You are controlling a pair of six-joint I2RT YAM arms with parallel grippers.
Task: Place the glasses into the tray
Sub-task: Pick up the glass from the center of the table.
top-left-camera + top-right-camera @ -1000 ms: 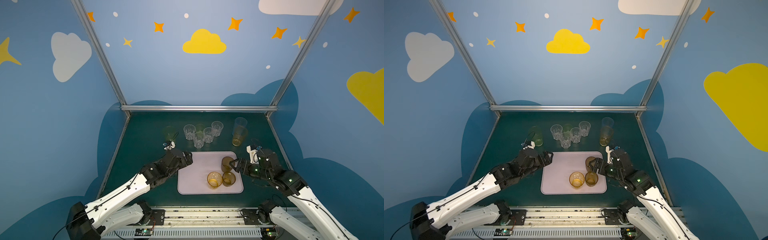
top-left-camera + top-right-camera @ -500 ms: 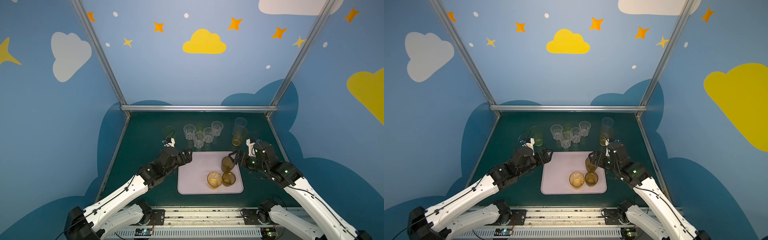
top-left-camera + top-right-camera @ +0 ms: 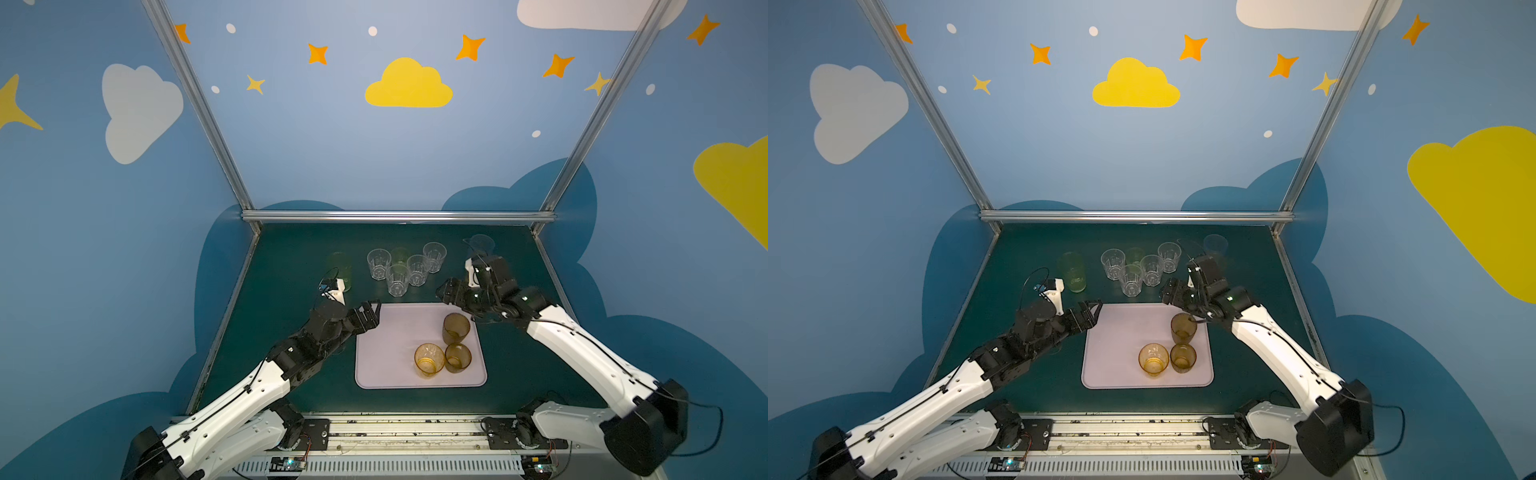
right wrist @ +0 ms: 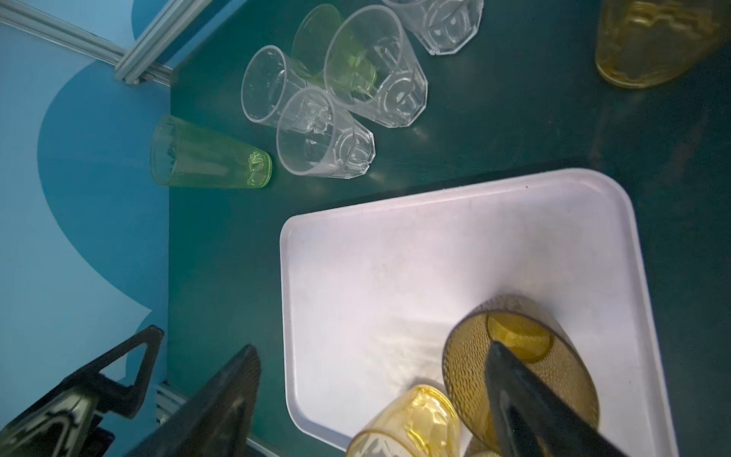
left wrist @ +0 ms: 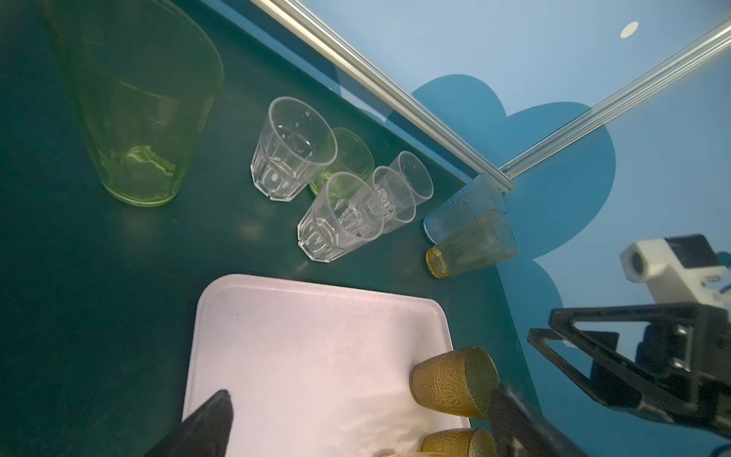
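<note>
The left gripper has its two black fingers spread wide with nothing between them. It hangs over the far left corner of the flat pale lilac-pink rectangular tray. The right gripper is spread wide too and is empty. It hangs just past the far right corner of the tray, near the four short clear faceted glasses.

Three glasses stand upright in the right half of the tray. A short brown textured glass is nearest the right gripper. Closer to the robot, a second brown glass stands just beside a short amber glass.

The other glasses stand on the dark green table behind the tray. A short green glass is among the clear ones, a tall green glass is to their left, and a tall pale blue glass is at the far right. The tall amber glass beside the blue one shows only in the wrist views.
</note>
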